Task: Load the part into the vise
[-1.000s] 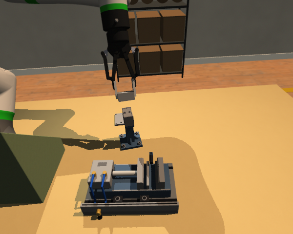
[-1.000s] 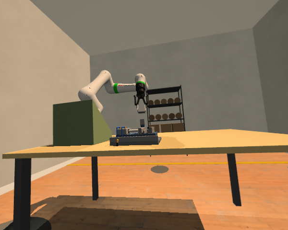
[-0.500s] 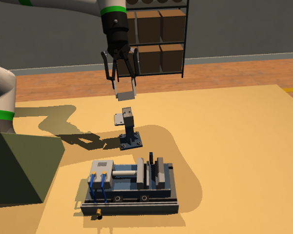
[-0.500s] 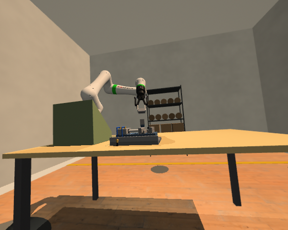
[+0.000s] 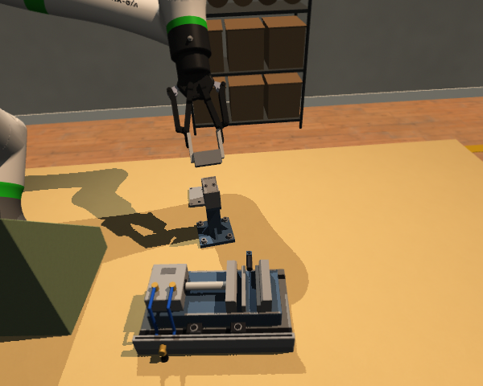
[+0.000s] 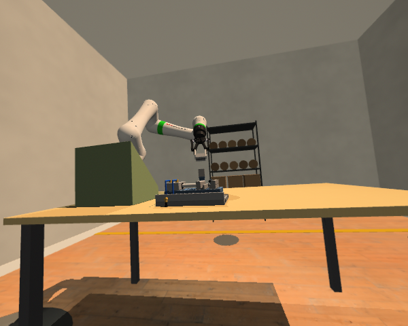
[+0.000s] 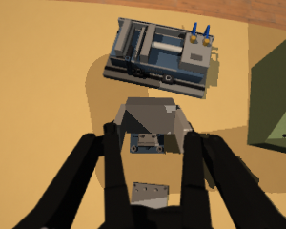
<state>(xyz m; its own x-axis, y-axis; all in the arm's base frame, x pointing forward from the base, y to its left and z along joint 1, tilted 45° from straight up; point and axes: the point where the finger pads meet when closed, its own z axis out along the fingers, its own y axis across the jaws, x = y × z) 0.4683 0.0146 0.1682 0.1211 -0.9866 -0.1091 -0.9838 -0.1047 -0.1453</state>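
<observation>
My gripper (image 5: pixel 206 155) is shut on the part (image 5: pixel 208 157), a grey block, and holds it high above the table, above the V-block stand (image 5: pixel 213 211). In the wrist view the part (image 7: pixel 150 119) spans my two fingers, and the stand's blue base (image 7: pixel 146 142) shows below it. The infeed plate (image 5: pixel 196 195) is a small grey plate beside the stand; it also shows in the wrist view (image 7: pixel 150 194). The vise (image 5: pixel 216 305) sits nearer the table's front, open, with the work stop (image 5: pixel 248 260) at its far end. I cannot tell which way the slot faces.
A green box (image 5: pixel 34 274) stands at the left by the arm's base. The air cylinder (image 5: pixel 167 286) with blue hoses is on the vise's left. A shelf rack (image 5: pixel 258 62) with cartons stands behind the table.
</observation>
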